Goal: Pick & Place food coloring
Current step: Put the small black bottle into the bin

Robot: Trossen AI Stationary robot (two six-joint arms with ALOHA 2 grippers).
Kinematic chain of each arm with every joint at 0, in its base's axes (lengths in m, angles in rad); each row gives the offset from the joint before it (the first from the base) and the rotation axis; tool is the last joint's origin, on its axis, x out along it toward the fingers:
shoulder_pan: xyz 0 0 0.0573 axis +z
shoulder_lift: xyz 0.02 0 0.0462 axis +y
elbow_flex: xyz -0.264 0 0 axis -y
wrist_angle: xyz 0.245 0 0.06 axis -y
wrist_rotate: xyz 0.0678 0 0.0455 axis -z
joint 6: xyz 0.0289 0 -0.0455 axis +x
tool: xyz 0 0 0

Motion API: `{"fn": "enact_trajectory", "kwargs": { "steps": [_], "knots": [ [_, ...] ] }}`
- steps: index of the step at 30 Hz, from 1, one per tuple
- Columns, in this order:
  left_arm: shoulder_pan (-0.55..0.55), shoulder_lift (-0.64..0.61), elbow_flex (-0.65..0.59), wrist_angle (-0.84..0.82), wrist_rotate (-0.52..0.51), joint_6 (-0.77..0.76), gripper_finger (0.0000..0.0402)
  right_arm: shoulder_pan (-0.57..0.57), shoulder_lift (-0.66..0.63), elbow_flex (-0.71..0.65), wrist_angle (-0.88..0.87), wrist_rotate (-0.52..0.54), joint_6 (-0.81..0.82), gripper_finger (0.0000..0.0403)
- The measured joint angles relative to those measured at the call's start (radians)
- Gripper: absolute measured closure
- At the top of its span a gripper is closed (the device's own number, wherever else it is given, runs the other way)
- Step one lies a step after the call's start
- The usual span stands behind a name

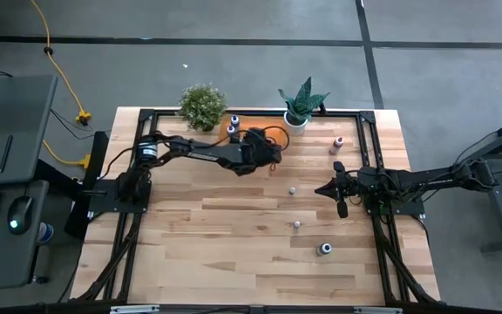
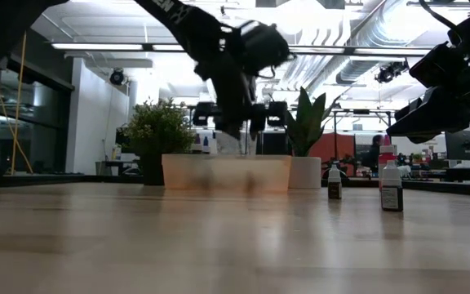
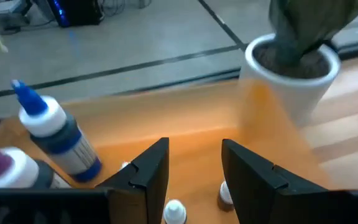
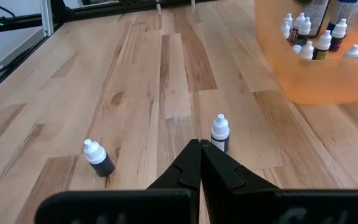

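An orange tray [image 1: 230, 124] stands at the table's far edge between two potted plants and holds several food coloring bottles, among them a blue one [image 3: 56, 135] and tiny white-capped ones [image 3: 174, 211]. My left gripper [image 3: 194, 152] hovers open above the tray [image 2: 227, 173], nothing between its fingers. More bottles stand on the wood on their bases: one mid-table [image 1: 292, 189], one nearer [image 1: 296, 224], a darker one [image 1: 324, 249] and a pink one [image 1: 337, 144]. My right gripper [image 4: 199, 163] waits shut at the table's right side [image 1: 324, 188], behind two of these bottles [image 4: 220, 132] [image 4: 98, 158].
A bushy plant [image 1: 203, 105] stands left of the tray, and a spiky plant in a white pot [image 3: 297, 68] close to its right. A black frame [image 1: 364, 118] runs along the table's edges. Bare wood fills the near and left parts of the table.
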Motion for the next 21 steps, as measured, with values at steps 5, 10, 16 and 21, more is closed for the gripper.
{"fn": "enact_trajectory", "kwargs": {
  "steps": [5, 10, 16, 21],
  "knots": [
    [-0.005, -0.069, 0.0, 0.003, 0.007, 0.051, 0.0258, 0.0, 0.0, 0.0, 0.0, 0.0, 0.0, 0.0402],
    [-0.025, -0.129, 0.0, 0.062, 0.056, 0.176, 0.0258, 0.0, 0.0, 0.0, 0.0, 0.0, 0.0, 0.0402],
    [-0.045, -0.149, 0.0, 0.235, 0.357, 0.559, 0.0258, 0.0, 0.0, 0.0, 0.0, 0.0, 0.0, 0.0402],
    [-0.047, -0.149, 0.0, 0.306, 0.735, 0.774, 0.0259, 0.0, 0.0, 0.0, 0.0, 0.0, 0.0, 0.0402]
  ]
}}
